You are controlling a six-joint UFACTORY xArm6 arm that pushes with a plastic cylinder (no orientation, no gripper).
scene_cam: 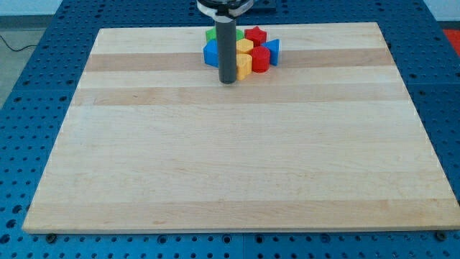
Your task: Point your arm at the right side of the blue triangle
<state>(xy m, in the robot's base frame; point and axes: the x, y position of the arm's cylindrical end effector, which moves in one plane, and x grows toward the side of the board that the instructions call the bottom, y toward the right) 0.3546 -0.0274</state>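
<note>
My tip (228,80), a bare rod with no jaws to open or close, sits left of the blue triangle (274,50), and its right side lies beside the yellow blocks.

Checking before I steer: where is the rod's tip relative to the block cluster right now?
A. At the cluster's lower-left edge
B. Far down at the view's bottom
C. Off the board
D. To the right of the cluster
A: my tip sits beside the yellow block, below the blue block on the cluster's left.
</note>
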